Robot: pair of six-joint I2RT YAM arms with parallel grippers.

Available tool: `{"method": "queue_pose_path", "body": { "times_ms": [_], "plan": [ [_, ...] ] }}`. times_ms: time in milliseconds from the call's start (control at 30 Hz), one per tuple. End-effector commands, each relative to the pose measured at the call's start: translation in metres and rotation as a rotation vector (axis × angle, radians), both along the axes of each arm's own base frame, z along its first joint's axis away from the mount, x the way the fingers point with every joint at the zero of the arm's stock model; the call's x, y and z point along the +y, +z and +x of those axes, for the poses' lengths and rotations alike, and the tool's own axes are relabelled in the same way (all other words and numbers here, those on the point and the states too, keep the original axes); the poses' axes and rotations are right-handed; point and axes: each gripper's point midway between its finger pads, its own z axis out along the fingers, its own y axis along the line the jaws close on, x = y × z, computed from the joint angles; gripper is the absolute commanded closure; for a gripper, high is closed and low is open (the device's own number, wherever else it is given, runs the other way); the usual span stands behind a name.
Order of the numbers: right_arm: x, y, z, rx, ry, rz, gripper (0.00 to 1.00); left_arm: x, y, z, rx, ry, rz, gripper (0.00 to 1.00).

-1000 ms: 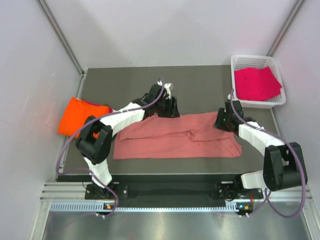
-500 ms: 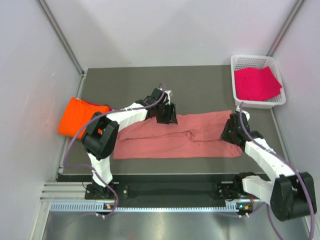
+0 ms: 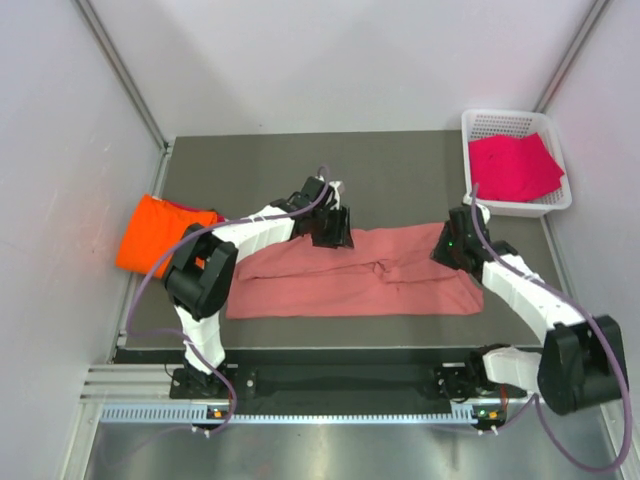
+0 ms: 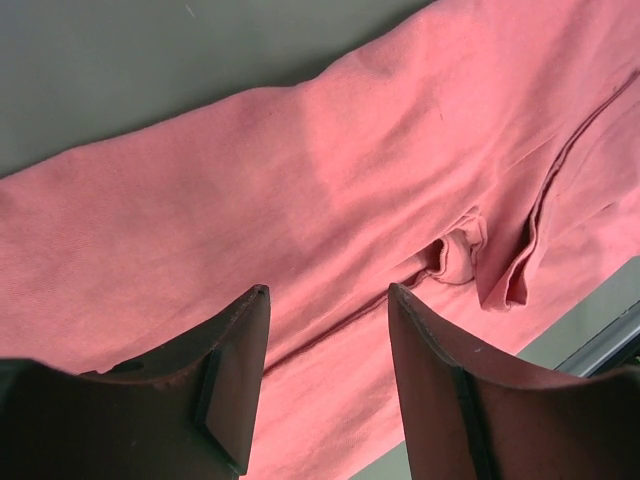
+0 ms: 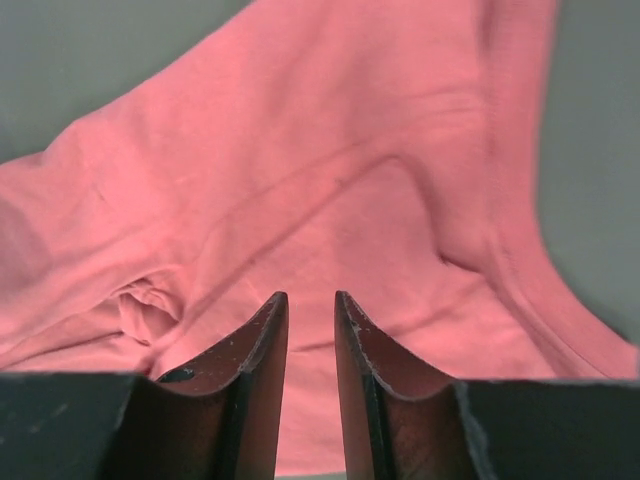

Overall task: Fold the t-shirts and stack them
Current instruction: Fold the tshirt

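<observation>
While L gripper [image 4: 327, 290] gapes over salmon shirt [image 3: 330, 290] far edge, R gripper [image 5: 310, 295] sits narrow at rt edge.

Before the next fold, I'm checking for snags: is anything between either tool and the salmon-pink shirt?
Nothing visible. The left tool and right tool both sit directly over the salmon-pink shirt, only bare cloth beneath them.

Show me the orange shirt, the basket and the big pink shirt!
orange shirt [image 3: 155, 232], top view, middle of the cloth.
basket [image 3: 500, 123], top view, bare mesh at the back.
big pink shirt [image 3: 330, 285], top view, flat middle part.
</observation>
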Motion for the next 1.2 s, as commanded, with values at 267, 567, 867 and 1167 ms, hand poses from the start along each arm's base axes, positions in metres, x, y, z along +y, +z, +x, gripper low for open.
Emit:
{"method": "queue_pose_path", "body": {
  "times_ms": [267,567,867,1167],
  "plan": [
    [0.043,-0.027,0.043,0.045,0.106,-0.04,0.76,0.022,0.001,-0.004,0.012,0.017,0.002,0.45],
    [0.032,-0.059,-0.001,0.112,0.069,-0.047,0.76,0.029,-0.039,-0.011,0.109,0.027,0.062,0.45],
    [0.014,-0.048,-0.049,0.105,0.05,-0.035,0.76,0.036,-0.055,-0.009,0.142,0.048,0.062,0.46],
    [0.006,0.008,-0.042,-0.062,0.004,-0.019,0.72,0.034,-0.032,-0.003,0.075,0.05,0.035,0.46]
  ]
}}
